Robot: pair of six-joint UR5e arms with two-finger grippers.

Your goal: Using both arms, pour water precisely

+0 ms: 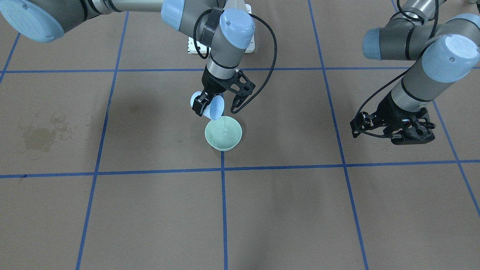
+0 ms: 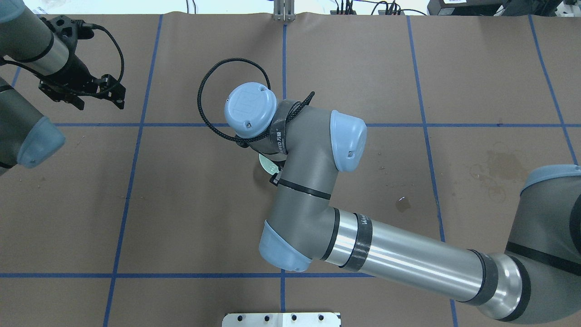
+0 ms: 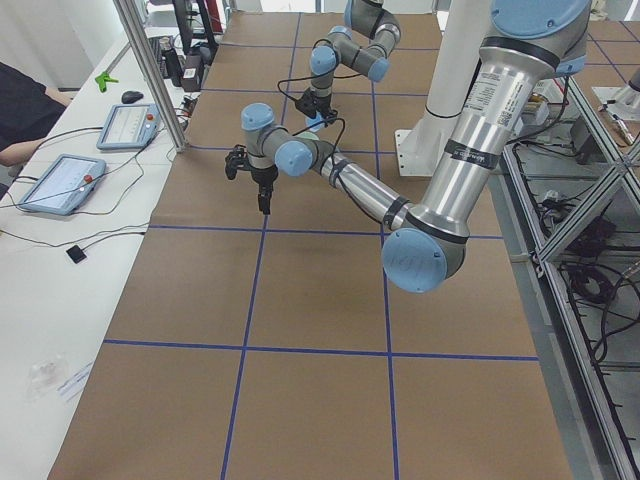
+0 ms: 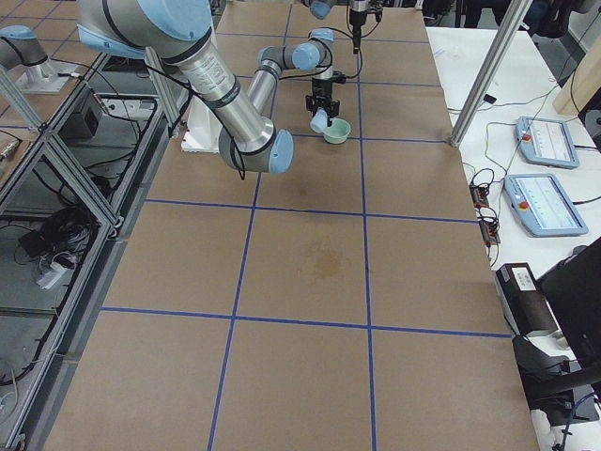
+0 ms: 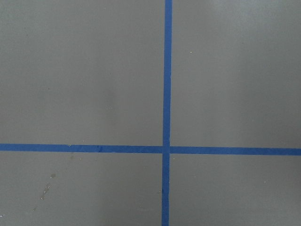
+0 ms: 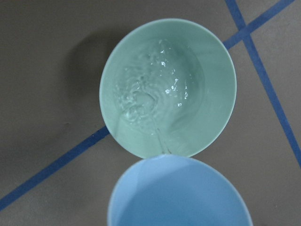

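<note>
With the right gripper (image 1: pixel 206 108), clamps a smooth pale-blue cup (image 1: pixel 216 108), tipped mouth-down over the near rim of a round, glossy green bowl (image 1: pixel 225 147). Spills water (image 6: pixel 155 89) off the cup's lip in a thin clear thread into the bowl, rippled and glinting there. Rests the bowl on a matte brown table (image 1: pixel 150 210) gridded with blue tape (image 1: pixel 223 210). Hangs the left gripper (image 1: pixel 397 135) well apart, wide open.
</note>
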